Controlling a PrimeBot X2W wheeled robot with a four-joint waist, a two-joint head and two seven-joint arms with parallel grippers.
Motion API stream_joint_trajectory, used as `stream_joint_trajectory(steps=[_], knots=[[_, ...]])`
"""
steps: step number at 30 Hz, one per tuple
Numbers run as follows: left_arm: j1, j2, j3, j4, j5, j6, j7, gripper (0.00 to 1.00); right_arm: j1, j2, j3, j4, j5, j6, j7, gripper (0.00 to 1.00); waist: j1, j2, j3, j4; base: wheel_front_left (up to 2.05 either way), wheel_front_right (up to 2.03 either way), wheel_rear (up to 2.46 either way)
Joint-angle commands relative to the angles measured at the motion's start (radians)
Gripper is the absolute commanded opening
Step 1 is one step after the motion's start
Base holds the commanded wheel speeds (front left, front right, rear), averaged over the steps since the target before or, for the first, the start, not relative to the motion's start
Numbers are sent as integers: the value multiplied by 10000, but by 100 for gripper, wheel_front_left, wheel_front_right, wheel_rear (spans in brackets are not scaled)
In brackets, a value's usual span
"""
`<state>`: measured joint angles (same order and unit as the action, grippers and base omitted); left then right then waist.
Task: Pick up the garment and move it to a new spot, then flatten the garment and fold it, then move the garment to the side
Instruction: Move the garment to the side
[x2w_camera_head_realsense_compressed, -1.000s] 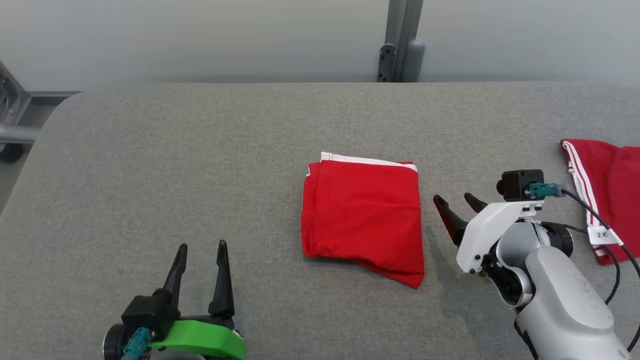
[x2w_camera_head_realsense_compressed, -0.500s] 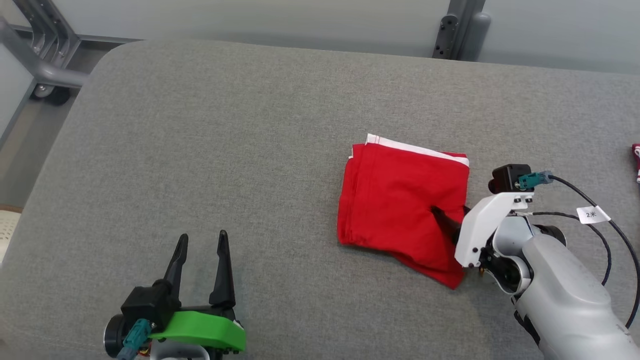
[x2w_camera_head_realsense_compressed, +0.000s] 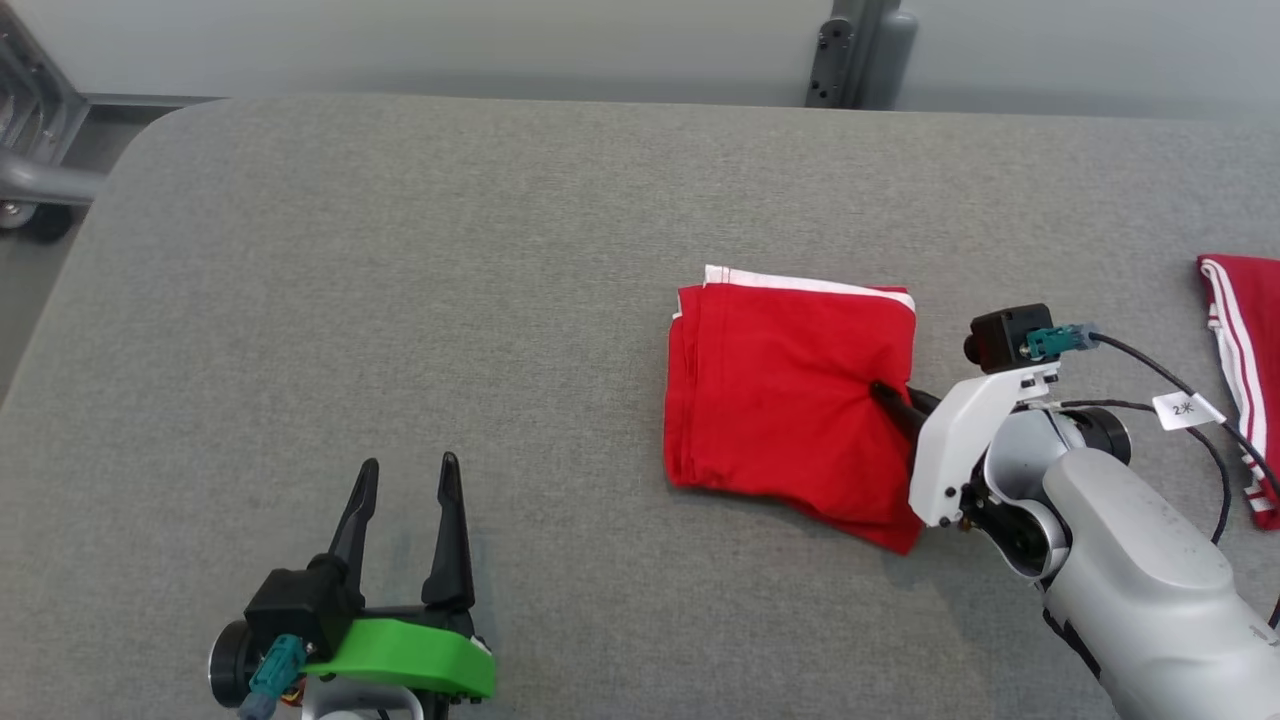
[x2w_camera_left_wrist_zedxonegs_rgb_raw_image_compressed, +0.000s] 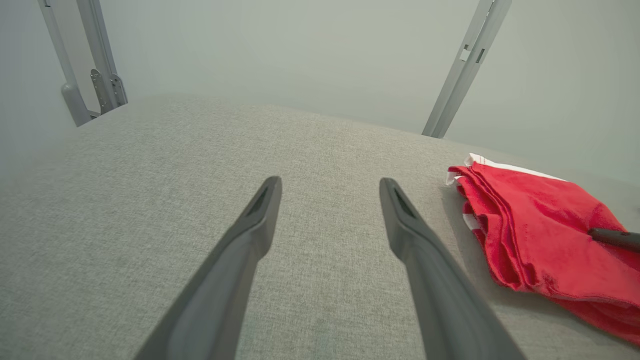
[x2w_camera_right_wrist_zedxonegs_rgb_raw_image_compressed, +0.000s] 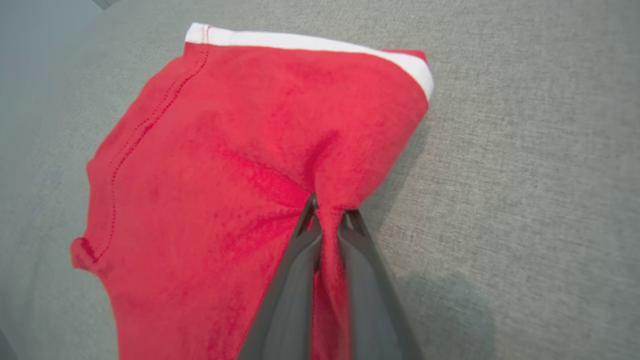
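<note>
Head view, left to right: noted left gripper (x2w_camera_head_realsense_compressed: 408, 462) spread wide and empty, low over grey table (x2w_camera_head_realsense_compressed: 400, 250), presumably out of the way. Found folded red garment (x2w_camera_head_realsense_compressed: 780, 390) right of centre. Saw right gripper (x2w_camera_head_realsense_compressed: 885, 392) pinching a tuck at its right edge, likely for the move aside.

I think I am in a lab. My tabletop (x2w_camera_head_realsense_compressed: 400, 250) is covered in gray cloth, with a bare metal post (x2w_camera_head_realsense_compressed: 850, 50) and a plain pale wall (x2w_camera_head_realsense_compressed: 500, 40) behind it.
</note>
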<state>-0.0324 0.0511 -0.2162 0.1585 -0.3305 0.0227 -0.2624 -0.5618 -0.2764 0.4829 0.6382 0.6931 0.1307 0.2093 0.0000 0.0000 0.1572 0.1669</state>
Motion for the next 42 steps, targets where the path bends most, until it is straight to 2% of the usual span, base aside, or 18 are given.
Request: stream_joint_trajectory(steps=[1, 6, 12, 17, 22, 26, 30, 42], knots=[[-171, -2, -40, -55, 81, -37, -29, 100, -67, -210, 107, -156, 96, 0, -80, 0, 0, 0, 56, -637, 0, 0, 0], [-283, 2, -219, -111, 260, -130, -27, 100, -154, -769, 441, -681, 111, 0, -101, 0, 0, 0, 191, -1801, 0, 0, 0], [-508, 50, -332, -47, 549, -219, -27, 100, -206, -1095, 452, -1072, 173, 0, -168, 0, 0, 0, 469, -3382, 0, 0, 0], [-720, 215, -448, 52, 706, -289, -24, 100, -320, -1019, 334, -1105, 177, 0, -340, 0, 0, 0, 729, -4479, 0, 0, 0], [-911, 324, -557, 77, 807, -291, 67, 100, -506, -852, 346, -978, 114, 0, -545, 0, 0, 0, 948, -5179, 0, 0, 0], [-981, 377, -641, 68, 851, -300, 128, 100, -721, -766, 394, -821, 11, 0, -667, 0, 0, 0, 1021, -5332, 0, 0, 0], [-1012, 363, -758, 108, 823, -343, 146, 100, -954, -849, 460, -620, -118, 0, -720, 0, 0, 0, 980, -5157, 0, 0, 0], [-941, 287, -870, 32, 679, -213, 61, 100, -2373, -2302, 845, 45, -857, 0, -137, 0, 0, 0, 961, -3878, 0, 0, 0]])
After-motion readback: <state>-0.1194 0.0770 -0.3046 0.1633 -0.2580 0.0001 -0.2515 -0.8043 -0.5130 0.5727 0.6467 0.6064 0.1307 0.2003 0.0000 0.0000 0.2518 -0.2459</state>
